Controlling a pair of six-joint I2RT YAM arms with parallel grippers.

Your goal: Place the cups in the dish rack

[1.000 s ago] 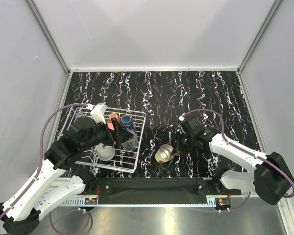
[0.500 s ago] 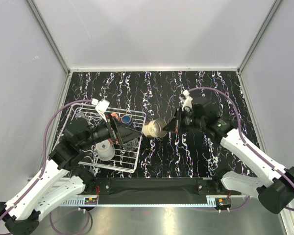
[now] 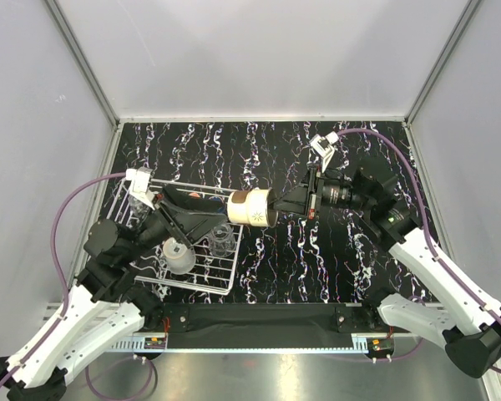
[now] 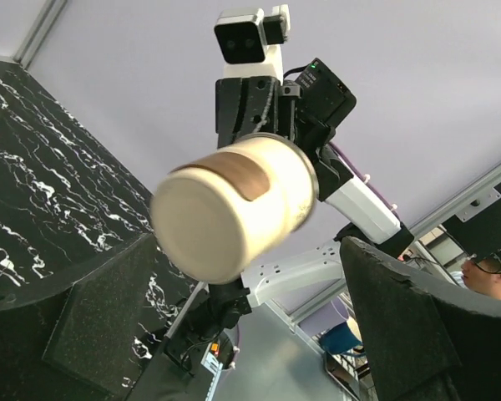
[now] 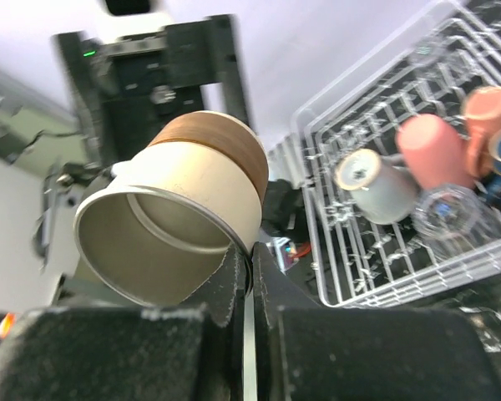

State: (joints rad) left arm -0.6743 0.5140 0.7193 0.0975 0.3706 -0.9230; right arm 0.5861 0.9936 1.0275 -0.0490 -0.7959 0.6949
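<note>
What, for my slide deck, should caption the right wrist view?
Right fingers pinch the beige cup by its rim; loaded dish rack beyond.

Both arms reach toward each other, left gripper (image 3: 209,225) fingers spread wide, right gripper (image 3: 277,206) fingers pinched together.

Table (image 3: 334,167): black top w/ white marble-type veins, pale wall panels at 9, 12 & 3 o'clock. Dish rack (image 3: 221,271) sits flat on it at approx 8 o'clock, close to the L edge and turned slightly off square w/ the table edges. Veined top shows thru the rack's grid bottom. Black mounting bar (image 3: 259,316) runs along the 6 o'clock edge.
</note>
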